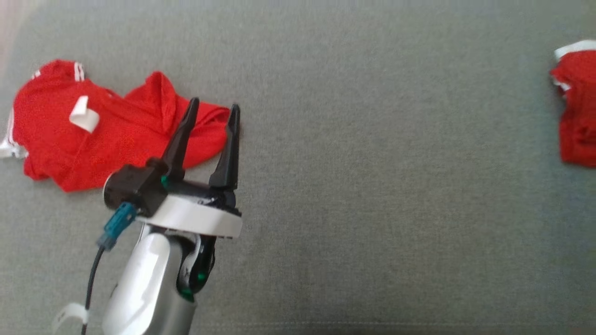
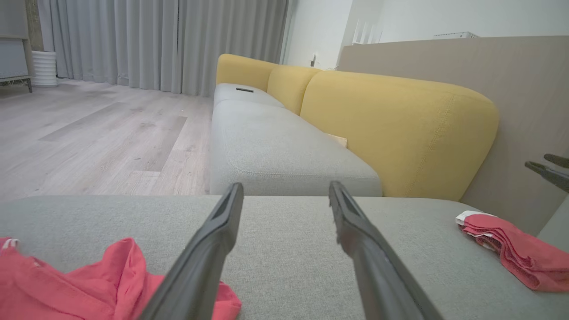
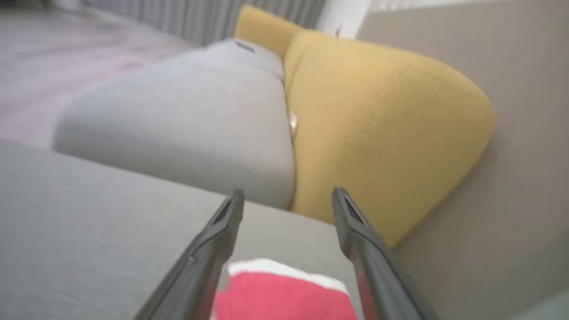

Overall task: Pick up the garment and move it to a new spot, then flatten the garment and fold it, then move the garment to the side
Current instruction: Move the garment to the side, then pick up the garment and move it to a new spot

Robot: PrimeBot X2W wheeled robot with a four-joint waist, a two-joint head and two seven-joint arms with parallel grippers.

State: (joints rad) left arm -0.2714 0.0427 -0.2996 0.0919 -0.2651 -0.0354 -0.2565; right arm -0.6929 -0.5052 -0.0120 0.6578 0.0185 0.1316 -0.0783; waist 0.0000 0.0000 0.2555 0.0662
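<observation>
Head view: L gripper (image 1: 214, 104) is at lower left of frame, fingers spread wide, nothing held. Its tips hang over the right edge of a crumpled red garment (image 1: 93, 135) w/ white stripes and a white tag (image 1: 84, 114), at left of frame on the grey cushion (image 1: 372, 186). The folded red garment (image 1: 577, 111), white trim, lies at the far right edge, well apart from the crumpled one. R wrist view, blurred: R gripper (image 3: 289, 192) fingers wide apart, gripping nothing, w/ the folded red garment at bottom centre below them. L wrist view: R gripper tips at right edge, above that garment, not touching. Yellow backrest (image 2: 391, 129) sits upper right.
</observation>
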